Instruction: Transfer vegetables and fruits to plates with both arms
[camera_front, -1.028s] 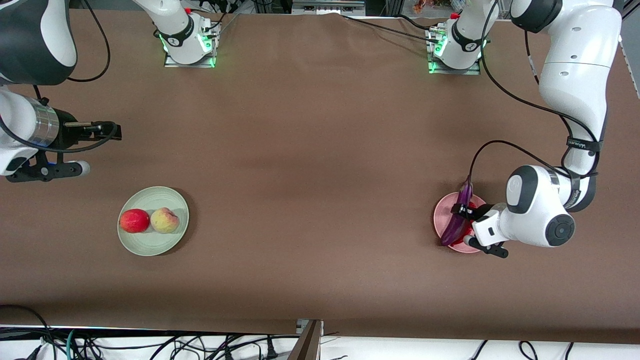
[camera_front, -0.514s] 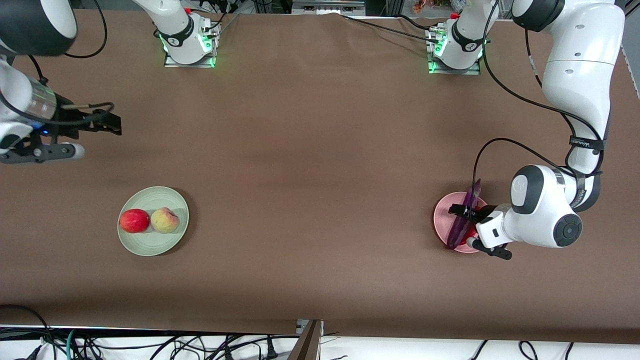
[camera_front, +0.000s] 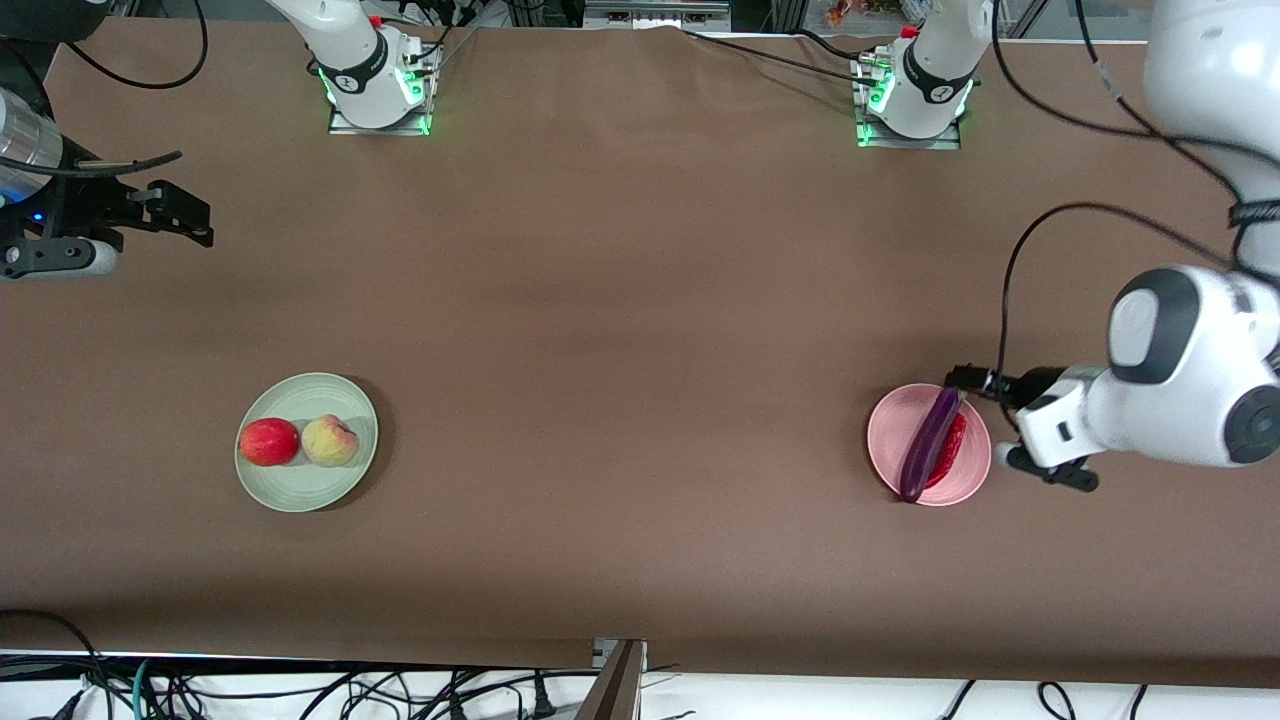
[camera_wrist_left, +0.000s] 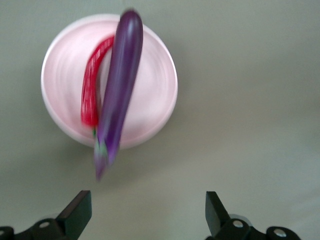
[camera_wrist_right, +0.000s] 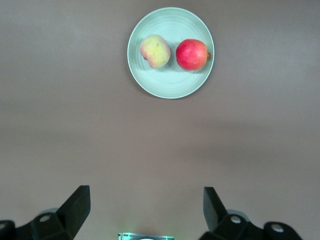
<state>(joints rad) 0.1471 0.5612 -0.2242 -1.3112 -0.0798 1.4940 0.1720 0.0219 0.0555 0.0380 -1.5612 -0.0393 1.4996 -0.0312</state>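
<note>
The purple eggplant (camera_front: 932, 444) lies on the pale pink plate (camera_front: 890, 463), over the red chili pepper (camera_front: 953, 456); its stem end overhangs the rim in the left wrist view (camera_wrist_left: 119, 90). My left gripper (camera_front: 968, 381) is open and empty, up in the air just off the plate's edge. The red pomegranate (camera_front: 269, 442) and the yellowish peach (camera_front: 330, 441) sit side by side on the pale green plate (camera_front: 300, 490). My right gripper (camera_front: 190, 220) is open and empty, raised over bare table at the right arm's end.
Both arm bases (camera_front: 378, 80) (camera_front: 912, 90) stand along the table's back edge. Brown table cover spans between the two plates. Cables hang past the table's front edge (camera_front: 300, 690).
My left gripper let go of the eggplant, which now lies flat on the pink plate, and the arm lifted and pulled away. My right gripper rose and drew back.
</note>
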